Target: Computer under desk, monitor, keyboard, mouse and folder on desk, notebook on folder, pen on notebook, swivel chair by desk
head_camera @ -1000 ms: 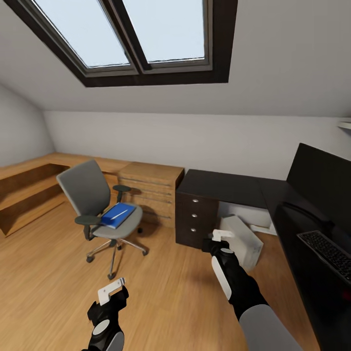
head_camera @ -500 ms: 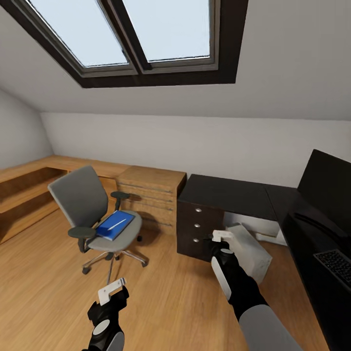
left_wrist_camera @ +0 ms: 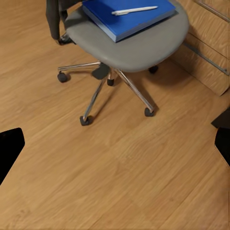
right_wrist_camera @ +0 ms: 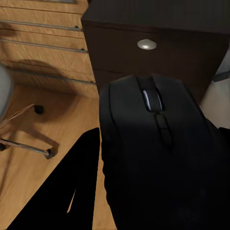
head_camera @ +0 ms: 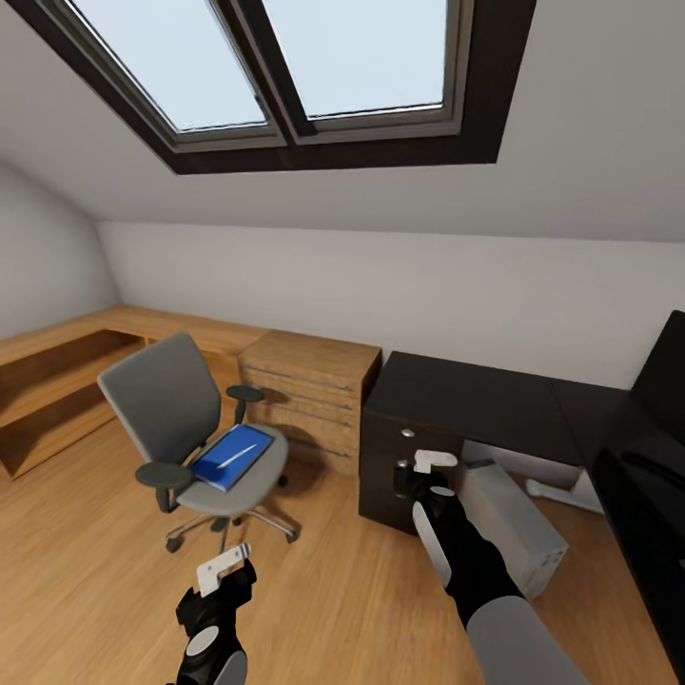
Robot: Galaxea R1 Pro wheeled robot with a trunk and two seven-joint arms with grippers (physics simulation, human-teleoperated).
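Note:
The grey swivel chair (head_camera: 176, 404) stands on the wooden floor left of the black desk (head_camera: 476, 395). On its seat lies the blue folder (head_camera: 231, 457) (left_wrist_camera: 129, 17) with the white pen (head_camera: 234, 456) (left_wrist_camera: 134, 9) on top. The notebook, if there, is hidden. Tilted on the floor beside the desk's drawer unit is the light-grey computer (head_camera: 518, 523). An edge of the monitor (head_camera: 671, 366) shows at far right. The keyboard is out of view. My right gripper (head_camera: 430, 463) is shut on the dark mouse (right_wrist_camera: 158, 158), in front of the drawers. My left gripper (head_camera: 221, 564) is open, low over the floor short of the chair.
A light wooden chest (head_camera: 309, 390) with bar handles stands between chair and desk. A low wooden shelf unit (head_camera: 57, 366) runs along the left wall. A skylight (head_camera: 285, 67) sits in the sloped ceiling. Open floor (left_wrist_camera: 115, 182) lies between me and the chair.
The whole picture has shifted as the camera turned left and came closer: keyboard and most of the monitor slid out at the right. Both arms keep their pose; the mouse stays held.

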